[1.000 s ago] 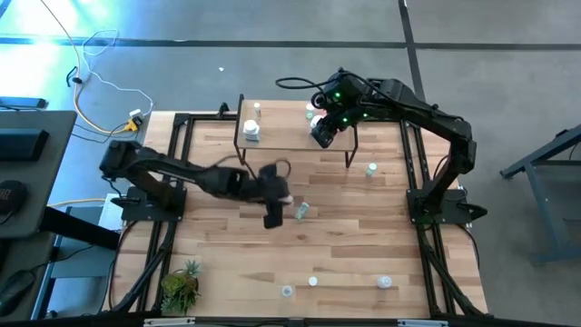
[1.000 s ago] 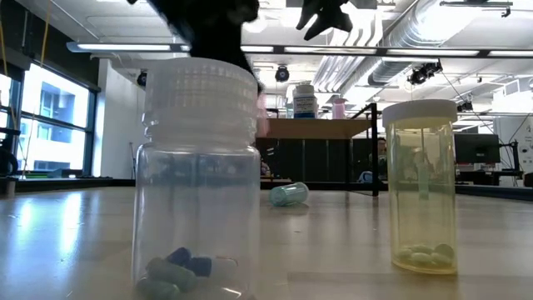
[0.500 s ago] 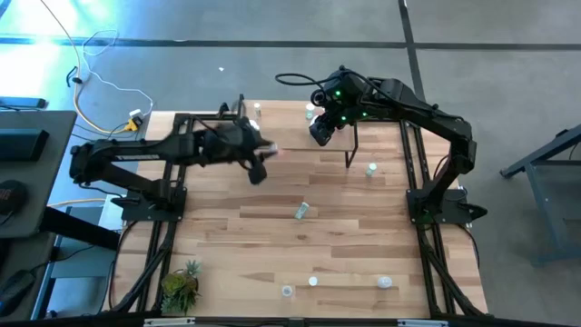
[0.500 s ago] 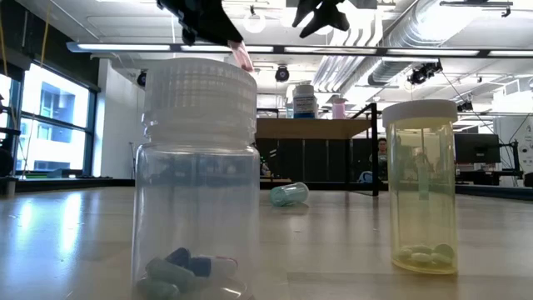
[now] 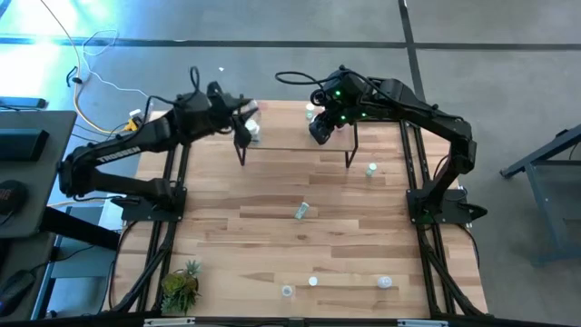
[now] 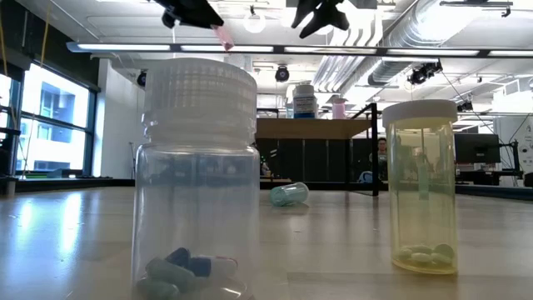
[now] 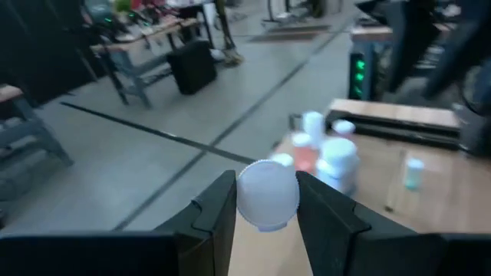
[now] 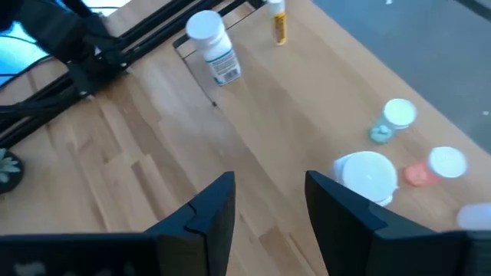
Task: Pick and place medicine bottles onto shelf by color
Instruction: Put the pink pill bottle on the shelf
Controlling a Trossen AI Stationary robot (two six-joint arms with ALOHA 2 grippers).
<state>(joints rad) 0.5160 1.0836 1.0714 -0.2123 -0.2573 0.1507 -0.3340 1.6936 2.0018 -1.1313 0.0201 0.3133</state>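
The left gripper (image 7: 265, 201) has swung up from mid-table to the low light-wood shelf's (image 5: 290, 136) left end, clenched on a small white-capped pink bottle (image 7: 267, 195) — placement's next. Right gripper (image 8: 268, 201) hangs empty-jawed over the shelf's right end.

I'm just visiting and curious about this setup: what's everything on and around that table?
Shelf: one, light wood, black legs, on table.
Shelf bottles: at least three, white-capped, at its ends.
Loose bottles: five, white or greenish, scattered on table.
Plant: one, green, left-side table corner.
Table: one, wood planks.
Held bottle: one, white cap, in left gripper.
Left gripper: shut on held bottle, by shelf's left end.
Right gripper: open, empty, above shelf's right part.
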